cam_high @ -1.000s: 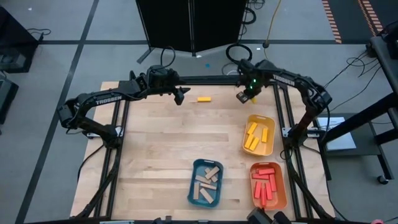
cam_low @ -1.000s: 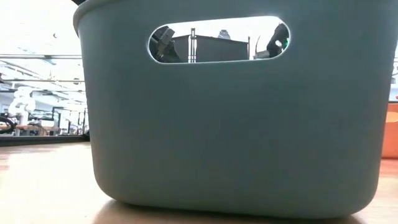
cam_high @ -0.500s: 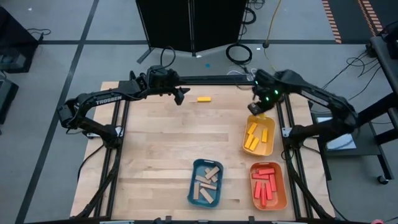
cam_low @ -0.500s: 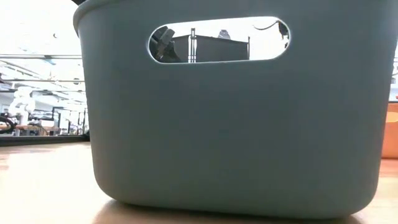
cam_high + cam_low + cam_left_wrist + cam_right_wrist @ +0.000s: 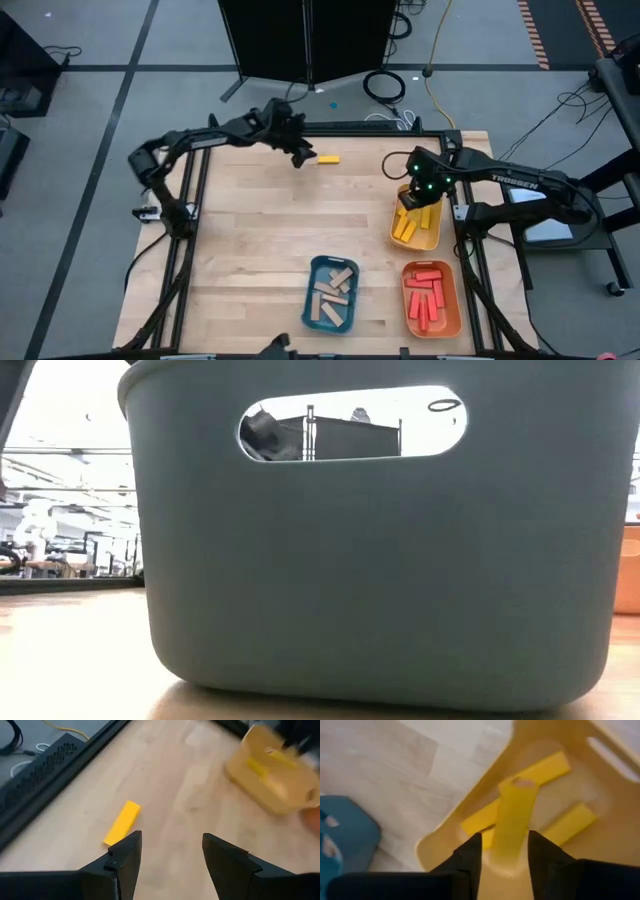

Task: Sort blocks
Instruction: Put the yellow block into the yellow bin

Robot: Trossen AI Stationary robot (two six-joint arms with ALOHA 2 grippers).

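My counter [image 5: 250,250] spreads pale and wooden under me, and the low view is filled by the wall of the blue tray [image 5: 380,580], so little shows there. From above, that blue tray [image 5: 331,293] sits near the front edge with tan blocks [image 5: 330,290] piled inside. Just to its right is the orange tray [image 5: 432,298], holding red blocks [image 5: 427,296]. Behind the orange one, along the right side, is the yellow tray [image 5: 416,218], with yellow blocks [image 5: 408,228] lying in it.

My right tool [image 5: 415,197] hangs over the far end of the yellow tray. In its wrist view a yellow block [image 5: 512,820] stands between the fingers [image 5: 465,857], pointing down into the tray above the other yellow bars. Whether the fingers clamp it or have just let go, I cannot tell.

My left tool [image 5: 300,156] is out at the back of the counter, fingers [image 5: 125,855] apart and holding nothing. One loose block [image 5: 327,158] lies flat on the bare wood just beside it, toward the right; in the wrist view that yellow bar [image 5: 122,823] sits just ahead of one fingertip, not touching.
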